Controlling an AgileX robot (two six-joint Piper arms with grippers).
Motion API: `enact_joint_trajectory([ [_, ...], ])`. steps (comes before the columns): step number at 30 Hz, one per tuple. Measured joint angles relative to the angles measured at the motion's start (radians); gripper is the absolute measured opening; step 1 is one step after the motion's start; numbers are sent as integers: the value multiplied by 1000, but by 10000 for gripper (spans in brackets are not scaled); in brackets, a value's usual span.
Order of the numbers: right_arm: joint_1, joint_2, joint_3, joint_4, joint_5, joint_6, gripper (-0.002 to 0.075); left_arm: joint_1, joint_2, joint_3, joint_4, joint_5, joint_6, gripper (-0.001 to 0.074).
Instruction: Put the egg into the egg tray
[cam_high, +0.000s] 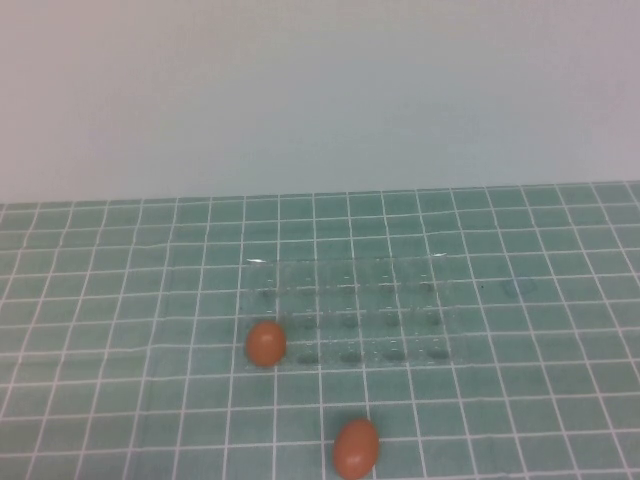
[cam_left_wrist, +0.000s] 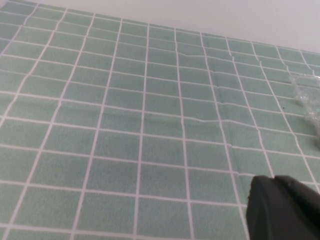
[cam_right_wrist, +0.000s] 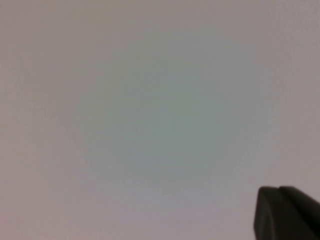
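Orange-brown, the nearest egg (cam_high: 356, 448) lay on the green tiled tabletop (cam_high: 120, 330) at the near edge. Farther back, a second egg (cam_high: 265, 343) rested at the clear egg tray's (cam_high: 350, 312) near-left corner. Our left hand (cam_left_wrist: 285, 207) hung over bare tiles, our right hand (cam_right_wrist: 287, 212) faced a blank wall; we could not tell their fingers' state.

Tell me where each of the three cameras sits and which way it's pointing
High view: raised on the robot's side, angled down at the mat, tray and two eggs; no arms show.
Left wrist: on the left arm, looking across the mat; left gripper at the corner.
Right wrist: faces a blank wall; right gripper at the corner.
Shared: high and left wrist both show the tray.
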Motion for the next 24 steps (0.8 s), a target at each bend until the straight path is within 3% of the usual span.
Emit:
enact_joint_trajectory([
  [8, 0, 75, -382, -735, 41, 431, -1, 0, 0, 0, 0, 0, 0, -1],
  [17, 0, 361, -792, -1782, -284, 1232, -1, 0, 0, 0, 0, 0, 0, -1],
  [24, 0, 537, -908, -1933, -389, 1442, -1, 0, 0, 0, 0, 0, 0, -1],
])
